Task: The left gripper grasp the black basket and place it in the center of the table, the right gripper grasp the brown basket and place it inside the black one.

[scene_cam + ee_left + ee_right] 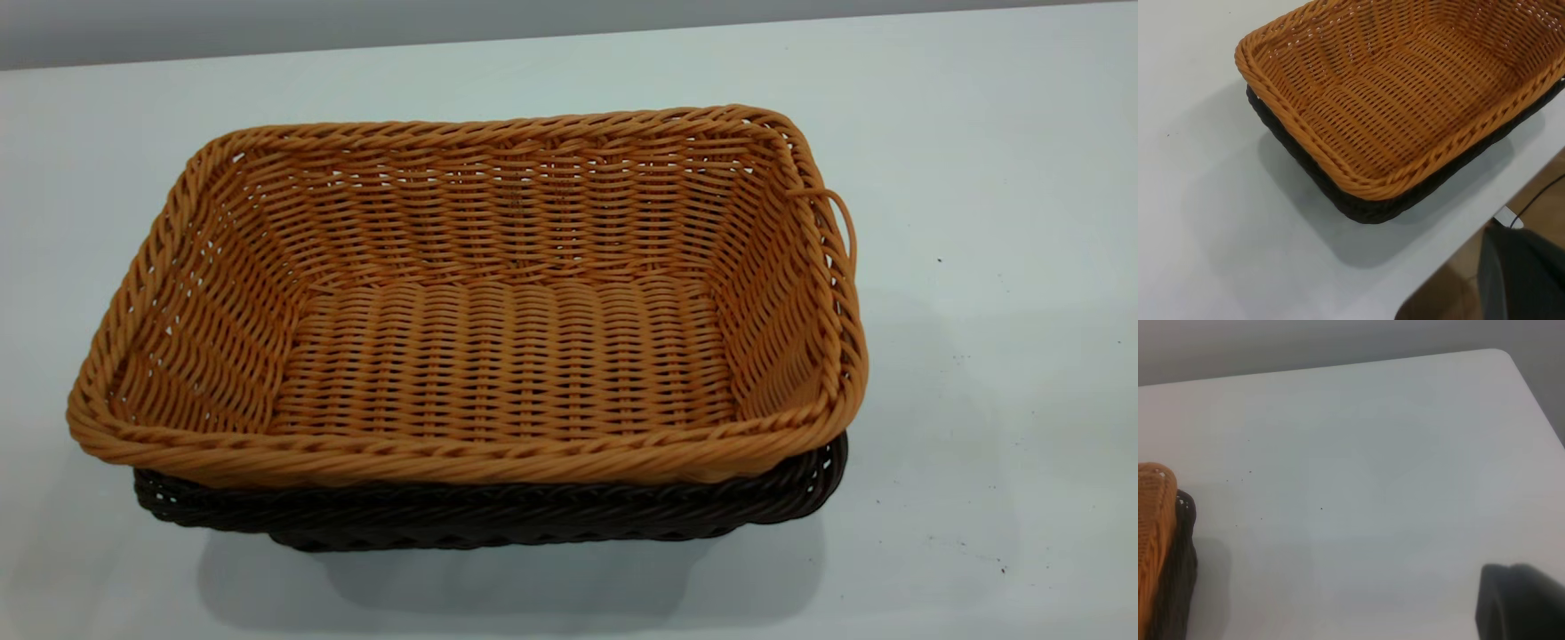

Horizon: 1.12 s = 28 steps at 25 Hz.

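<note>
White table [978, 373], few dark specks. Brown basket [498, 356] nested inside black basket [498, 516], mid-table, rims roughly aligned. Both grippers only partly seen; finger state impossible to tell.

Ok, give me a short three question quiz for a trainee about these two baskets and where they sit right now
1. True or false: the brown basket sits nested inside the black basket.
2. Which part of the black basket shows in the exterior view? A) its whole inside floor B) only a dark strip below the brown basket's rim C) nothing
3. Fill in: both baskets rest on the white ____.

Key:
1. True; the brown basket's rim rides above the black one's.
2. B
3. table
</note>
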Motion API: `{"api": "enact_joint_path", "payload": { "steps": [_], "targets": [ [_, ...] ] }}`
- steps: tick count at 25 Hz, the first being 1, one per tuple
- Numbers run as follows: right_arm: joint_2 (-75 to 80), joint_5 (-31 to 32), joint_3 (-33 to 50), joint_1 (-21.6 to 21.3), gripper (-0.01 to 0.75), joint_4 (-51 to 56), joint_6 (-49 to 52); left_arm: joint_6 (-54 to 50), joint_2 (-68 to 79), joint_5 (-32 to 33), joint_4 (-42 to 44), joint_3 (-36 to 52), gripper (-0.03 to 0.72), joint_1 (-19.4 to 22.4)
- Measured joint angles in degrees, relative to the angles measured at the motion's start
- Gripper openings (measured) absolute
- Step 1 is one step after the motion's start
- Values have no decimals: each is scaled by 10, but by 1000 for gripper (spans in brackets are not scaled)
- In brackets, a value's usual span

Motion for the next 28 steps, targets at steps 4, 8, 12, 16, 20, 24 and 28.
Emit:
{"api": "enact_joint_path", "payload": {
  "steps": [4, 8, 12, 16, 20, 24, 28],
  "targets": [
    [0, 0, 0, 0, 3, 0, 0, 0, 1, 0, -1, 0, -1, 55],
    [0, 0, 0, 0, 3, 0, 0, 0, 1, 0, -2, 0, -1, 131],
    [0, 0, 0, 0, 3, 0, 0, 0, 1, 0, -2, 0, -1, 221],
    [0, 0, 0, 1, 3, 0, 0, 0, 1, 0, -1, 0, -1, 308],
    [0, 0, 0, 1, 3, 0, 1, 0, 1, 0, -1, 0, -1, 350],
    [0, 0, 0, 1, 3, 0, 1, 0, -9, 0, -1, 0, -1, 350],
    [0, 0, 0, 1, 3, 0, 0, 0, -37, 2, -1, -1, -1, 350]
  ]
}}
